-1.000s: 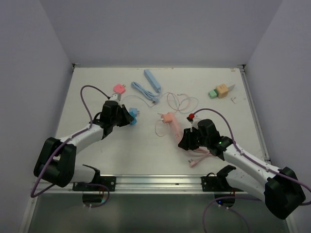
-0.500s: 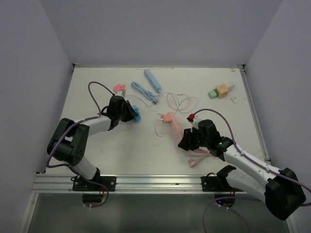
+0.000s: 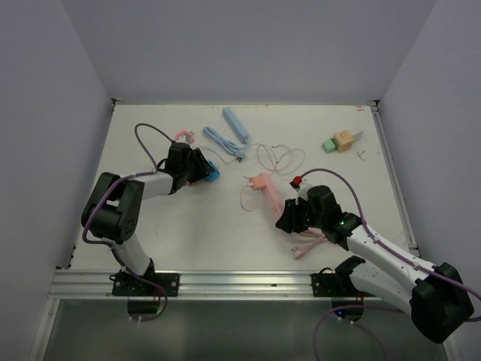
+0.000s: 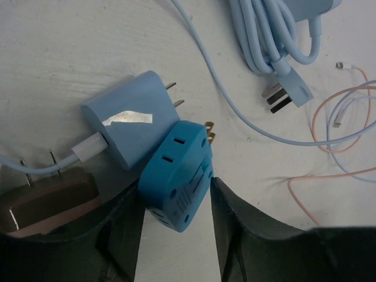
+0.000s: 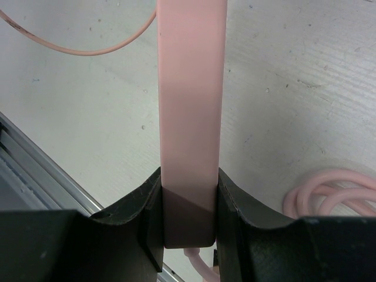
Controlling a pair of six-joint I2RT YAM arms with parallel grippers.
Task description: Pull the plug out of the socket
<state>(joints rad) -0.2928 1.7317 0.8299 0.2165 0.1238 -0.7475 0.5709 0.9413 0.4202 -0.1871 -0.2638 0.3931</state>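
Your right wrist view cuts off the pink socket strip (image 5: 191, 106) at the top. The pink plug (image 3: 259, 181) that appears seated on its far end, ahead of the right gripper (image 5: 189, 200), shows only from above, small and soft. That gripper is clamped on the strip's near end, with a coiled pink cord (image 5: 335, 197) just to its right on the surface (image 3: 225, 233). Your left gripper (image 4: 176, 191) is opening around a blue adapter (image 4: 177, 176). A light blue charger (image 4: 126, 126) touches it just ahead-left. A shadowed two-pin plug (image 4: 50, 197) sits by the left finger, partly hidden. A bundled light blue cable (image 4: 264, 29) lies farther ahead.
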